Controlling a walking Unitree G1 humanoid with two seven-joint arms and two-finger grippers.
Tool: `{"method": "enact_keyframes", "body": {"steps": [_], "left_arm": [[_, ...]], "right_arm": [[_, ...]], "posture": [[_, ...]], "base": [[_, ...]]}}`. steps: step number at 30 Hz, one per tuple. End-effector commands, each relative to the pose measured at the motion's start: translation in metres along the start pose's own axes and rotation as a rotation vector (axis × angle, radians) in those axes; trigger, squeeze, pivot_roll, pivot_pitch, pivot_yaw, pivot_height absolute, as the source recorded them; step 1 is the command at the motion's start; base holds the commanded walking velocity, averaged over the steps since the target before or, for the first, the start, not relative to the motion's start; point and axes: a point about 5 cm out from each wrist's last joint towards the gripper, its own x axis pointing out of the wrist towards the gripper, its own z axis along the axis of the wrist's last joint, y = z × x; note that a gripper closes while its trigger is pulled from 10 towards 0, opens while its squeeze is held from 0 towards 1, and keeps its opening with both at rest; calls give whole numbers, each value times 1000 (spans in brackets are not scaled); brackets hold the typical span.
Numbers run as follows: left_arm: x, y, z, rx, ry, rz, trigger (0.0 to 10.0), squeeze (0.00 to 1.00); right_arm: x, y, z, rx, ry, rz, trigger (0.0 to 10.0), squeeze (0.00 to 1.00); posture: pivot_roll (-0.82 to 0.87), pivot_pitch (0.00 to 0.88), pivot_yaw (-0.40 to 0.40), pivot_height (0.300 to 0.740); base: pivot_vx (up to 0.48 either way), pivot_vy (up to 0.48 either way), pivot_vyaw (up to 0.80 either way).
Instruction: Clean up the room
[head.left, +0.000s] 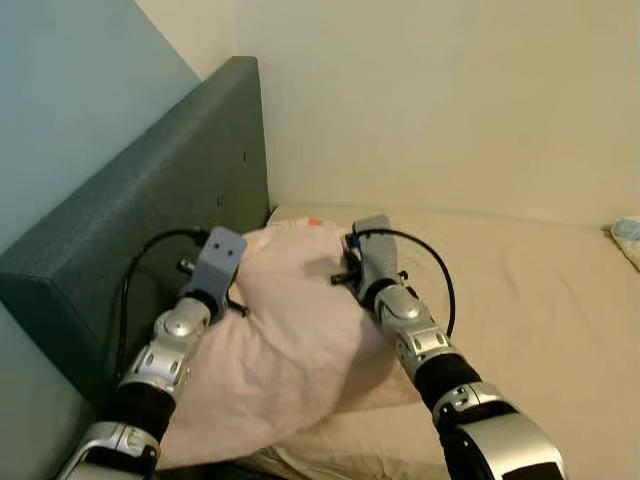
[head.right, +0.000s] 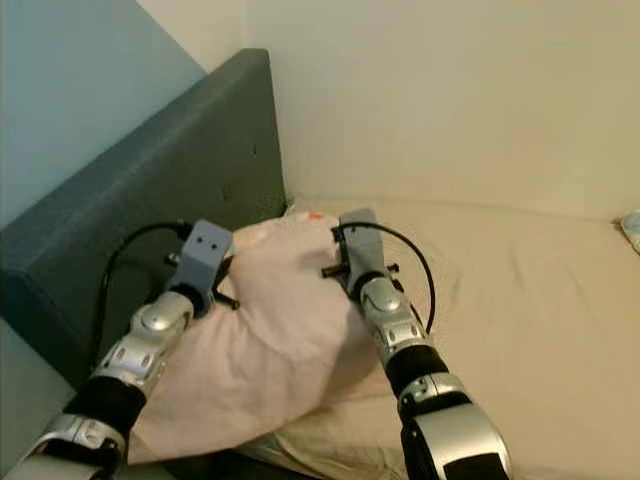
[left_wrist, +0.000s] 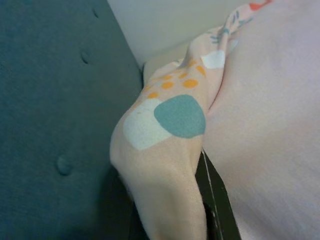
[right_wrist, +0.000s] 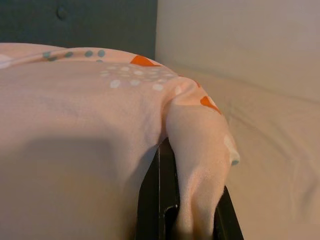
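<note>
Against the dark teal upholstered headboard (head.left: 150, 230), at the head of the bed with its beige fitted sheet (head.left: 520, 300), lies a pale pink soft pillow (head.left: 285, 340) with orange, teal and white spots along its far edge. Both silver arms reach forward onto it. Left gripper (left_wrist: 200, 200) is clamped on the pillow corner nearest the headboard, a fold of fabric pinched between its black fingers (left_wrist: 217, 205). Right gripper (right_wrist: 192, 215) is likewise closed on the opposite corner, fabric bunched between its fingers (right_wrist: 157, 200). Cream wall (head.left: 430, 100) stands behind the bed. A pale blue item (head.left: 628, 232) rests at the sheet's far right edge, too small to identify.
</note>
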Motion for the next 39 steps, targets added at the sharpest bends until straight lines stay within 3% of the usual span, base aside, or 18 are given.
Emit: {"method": "enact_keyframes", "body": {"steps": [1, 10, 14, 23, 30, 39], "left_arm": [[-4, 18, -1, -27, -18, 86, 10000, 0], [-3, 5, 2, -35, -36, 51, 10000, 0], [-9, -4, -3, -86, -25, 53, 10000, 0], [-16, -3, -4, -111, -26, 79, 10000, 0], [-27, -4, -14, -116, 0, 91, 10000, 0], [-25, -4, -12, -138, -2, 111, 10000, 0]], "right_arm": [[-2, -18, 2, 18, -19, -91, 10000, 0], [-8, -31, 0, 31, -25, -123, 10000, 0], [-13, -34, 1, 18, -52, -149, 10000, 0], [-18, -37, 4, 40, -88, -173, 10000, 0], [-20, -28, 1, 44, -76, -153, 10000, 0], [-19, -29, 3, 16, -69, -124, 10000, 0]], "posture": [[-83, 36, -12, 716], [-109, 73, -1, 716], [-109, 89, 0, 716], [-94, 74, 6, 691], [-94, 76, -6, 666], [-86, 91, -13, 636]], "base": [[0, 0, 0], [0, 0, 0], [0, 0, 0], [0, 0, 0], [0, 0, 0], [0, 0, 0]]}}
